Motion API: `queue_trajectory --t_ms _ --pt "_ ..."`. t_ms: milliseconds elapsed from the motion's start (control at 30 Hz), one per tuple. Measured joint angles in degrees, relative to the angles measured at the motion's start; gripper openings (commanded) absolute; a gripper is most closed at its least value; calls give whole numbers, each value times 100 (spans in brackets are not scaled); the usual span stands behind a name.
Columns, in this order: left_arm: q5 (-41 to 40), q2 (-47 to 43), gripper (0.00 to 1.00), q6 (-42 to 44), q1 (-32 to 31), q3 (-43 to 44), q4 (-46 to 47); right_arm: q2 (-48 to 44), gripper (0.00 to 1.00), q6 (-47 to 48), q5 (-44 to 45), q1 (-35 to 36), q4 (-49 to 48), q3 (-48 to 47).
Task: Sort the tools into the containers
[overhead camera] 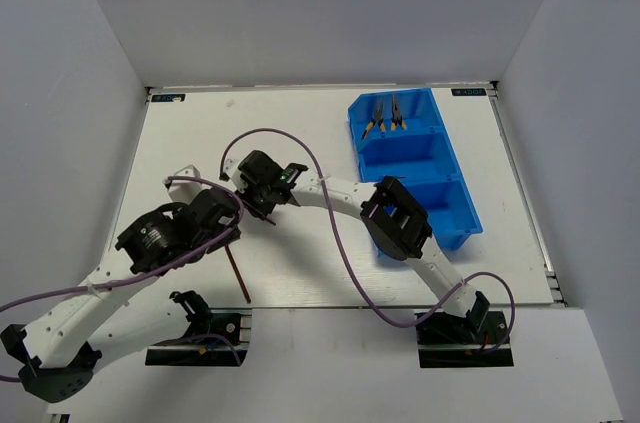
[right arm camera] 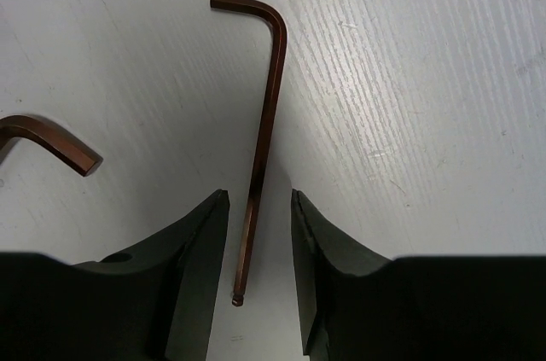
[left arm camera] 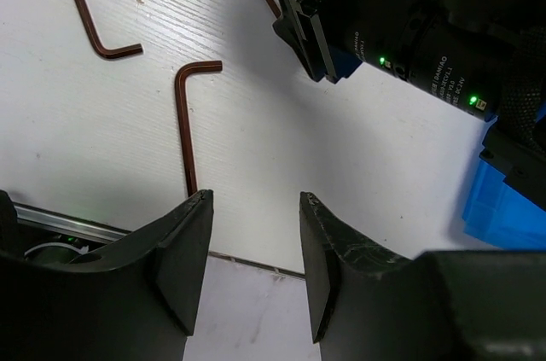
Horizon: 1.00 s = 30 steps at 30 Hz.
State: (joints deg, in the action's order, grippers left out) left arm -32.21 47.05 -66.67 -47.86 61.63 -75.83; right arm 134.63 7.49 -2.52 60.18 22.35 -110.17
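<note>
My right claw (right arm camera: 260,233) was released, jaws spread and pointing down at the table (overhead camera: 300,113). Neither finger touched anything. A dark hex key (right arm camera: 269,122) lay flat between the fingertips with a gap on either side. Its long shaft ran out past them and its short leg bent off at the far end. A neighbouring hex key (right arm camera: 51,143) lay just beside it, only its bent end in view. All of this sat well to the left of the blue bin (overhead camera: 455,208), level with its near compartment.

My left claw (left arm camera: 256,241) was released too and gripped nothing, with only bare table between its fingers. It hung farther from the blue bin than the right claw, near the table's front edge. Another hex key (left arm camera: 183,122) lay just ahead of its left finger, the long shaft pointing back toward that finger. I could not tell whether this was the neighbouring one.

Two pliers (overhead camera: 384,119) with yellow-black handles lay side by side inside the blue bin, in its far compartment.
</note>
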Motion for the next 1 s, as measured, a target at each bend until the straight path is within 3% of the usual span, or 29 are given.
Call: queue_trajectory --t_ms 400,500,633,733,1000 --pt "4 114 55 -2 0 -57 37 33 35 208 369 173 -79 142" --pt "4 129 55 -2 0 -90 37 39 27 264 459 234 -90 146" --pt "7 116 55 -17 0 -127 15 63 7 328 549 295 -44 109" --pt "4 96 55 -20 0 -142 2 66 0 297 527 295 22 81" --pt "96 -125 55 -39 0 -614 28 -72 0 131 61 96 157 262"
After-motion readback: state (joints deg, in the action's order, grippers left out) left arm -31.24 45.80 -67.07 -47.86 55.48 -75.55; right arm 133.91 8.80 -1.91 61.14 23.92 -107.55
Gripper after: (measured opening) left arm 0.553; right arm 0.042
